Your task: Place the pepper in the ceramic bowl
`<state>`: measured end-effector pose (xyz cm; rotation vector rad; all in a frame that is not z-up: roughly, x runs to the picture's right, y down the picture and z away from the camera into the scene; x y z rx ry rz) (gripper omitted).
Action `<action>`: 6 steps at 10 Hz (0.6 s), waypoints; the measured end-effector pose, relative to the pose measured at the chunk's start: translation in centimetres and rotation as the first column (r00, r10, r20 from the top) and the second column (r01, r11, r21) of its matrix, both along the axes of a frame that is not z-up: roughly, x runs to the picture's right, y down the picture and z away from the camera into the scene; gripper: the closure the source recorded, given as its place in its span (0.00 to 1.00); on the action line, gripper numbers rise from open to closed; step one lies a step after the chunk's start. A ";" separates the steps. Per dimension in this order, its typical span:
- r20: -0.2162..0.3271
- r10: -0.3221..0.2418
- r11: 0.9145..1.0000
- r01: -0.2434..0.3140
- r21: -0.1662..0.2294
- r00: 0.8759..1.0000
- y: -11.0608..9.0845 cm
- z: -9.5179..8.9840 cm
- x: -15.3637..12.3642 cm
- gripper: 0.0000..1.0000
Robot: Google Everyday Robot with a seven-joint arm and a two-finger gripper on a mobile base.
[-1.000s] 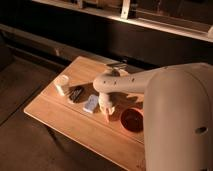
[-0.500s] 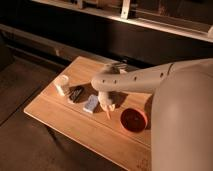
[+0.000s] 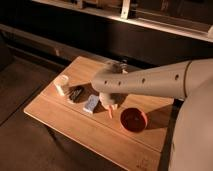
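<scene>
The pepper [image 3: 110, 113] is a small orange-red piece that shows just under my gripper [image 3: 111, 103], left of the ceramic bowl [image 3: 133, 119]. It is held above the table. The bowl is round and red-orange with a darker inside, and it stands on the right part of the wooden table [image 3: 70, 122]. Nothing shows inside it. My gripper hangs below the end of the pale arm [image 3: 150, 82], which reaches in from the right and hides most of it.
A blue-white block [image 3: 91, 103] lies just left of the gripper. A dark object [image 3: 76, 93] and a small white cup [image 3: 62, 84] stand further left. A dark wall with a shelf runs behind the table. The robot's body fills the right edge.
The arm has moved up. The gripper end has stayed over the spot between the block and the bowl.
</scene>
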<state>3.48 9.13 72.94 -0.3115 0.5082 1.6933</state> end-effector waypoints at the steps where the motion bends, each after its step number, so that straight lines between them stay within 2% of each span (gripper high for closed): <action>1: -0.009 0.016 1.000 -0.016 0.009 1.000 0.2 -1.0 0.7 1.00; 4: -0.047 0.082 0.997 -0.081 0.016 0.996 1.6 -3.2 3.5 1.00; 6: -0.067 0.118 0.993 -0.118 0.010 0.991 2.7 -3.8 5.4 1.00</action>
